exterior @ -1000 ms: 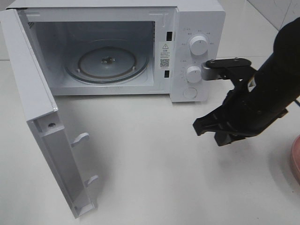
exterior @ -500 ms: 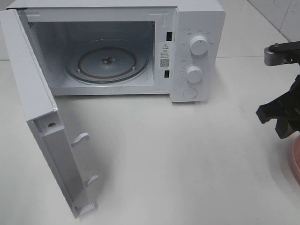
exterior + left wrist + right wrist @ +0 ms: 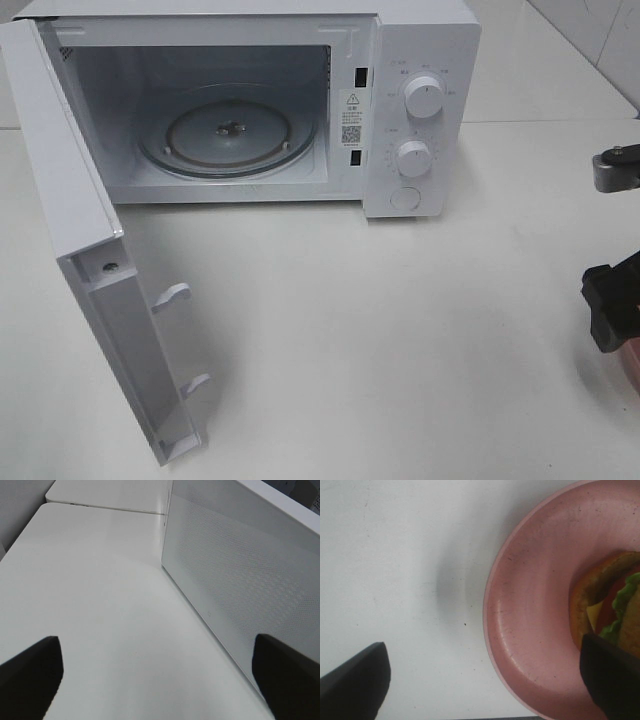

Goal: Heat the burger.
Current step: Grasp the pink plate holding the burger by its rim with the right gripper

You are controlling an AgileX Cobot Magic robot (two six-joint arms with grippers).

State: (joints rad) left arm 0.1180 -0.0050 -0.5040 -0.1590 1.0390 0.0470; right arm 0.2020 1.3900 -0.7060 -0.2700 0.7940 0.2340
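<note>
The burger (image 3: 607, 602) lies on a pink plate (image 3: 535, 610), its brown bun, green lettuce and red layer showing at the frame's edge in the right wrist view. My right gripper (image 3: 480, 690) hangs open above the plate's rim; one dark finger (image 3: 612, 680) covers part of the burger, the other is over bare table. In the high view only a part of the right gripper (image 3: 612, 305) shows at the right edge, over a sliver of the plate (image 3: 633, 362). The white microwave (image 3: 420, 60) stands with its door (image 3: 70, 200) swung wide open. My left gripper (image 3: 160, 680) is open over the table.
A glass turntable (image 3: 228, 135) lies inside the microwave cavity. Two knobs (image 3: 424, 97) sit on its control panel. In the left wrist view a white perforated panel of the microwave (image 3: 240, 580) rises beside the left gripper. White tabletop (image 3: 380, 330) stretches between microwave and plate.
My right arm has swung from in front of the microwave's control panel to the right edge, over the plate. Its jaws went from closed to wide open. The left gripper has stayed put.
</note>
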